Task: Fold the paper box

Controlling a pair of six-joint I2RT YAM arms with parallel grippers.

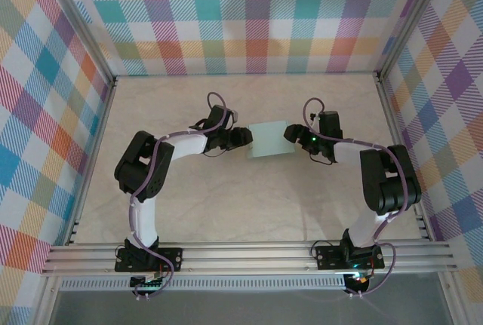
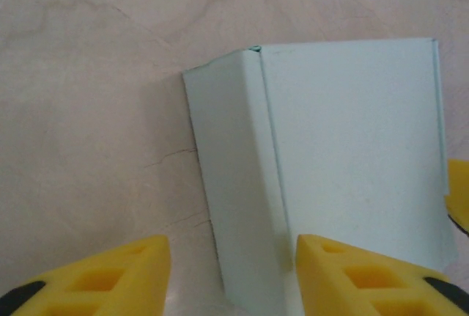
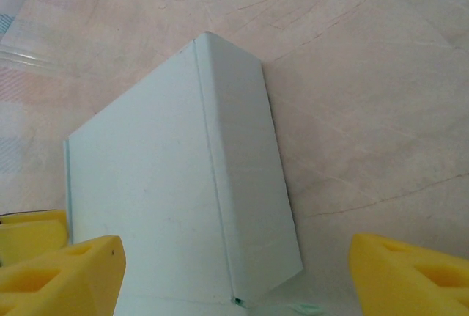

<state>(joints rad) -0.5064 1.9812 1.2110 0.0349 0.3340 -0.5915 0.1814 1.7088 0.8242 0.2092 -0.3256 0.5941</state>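
Fingers point(image 2: 95, 279) of the left gripper point(image 2: 231, 254) are held parted astride one side wall of the paper box point(image 1: 268, 141), which is set flat on the table point(image 1: 226, 212) between the arms. The right gripper point(image 3: 236, 250) is spread wide over the opposite wall, nothing clasped, seemingly so both walls can be pressed. No writing is seen.

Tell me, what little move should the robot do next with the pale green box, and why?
Probably ease the left hand shut on the bent side panel of the paper box. Its yellow fingers straddle that panel, and the right hand stands open around the opposite side, so nothing looks gripped yet.
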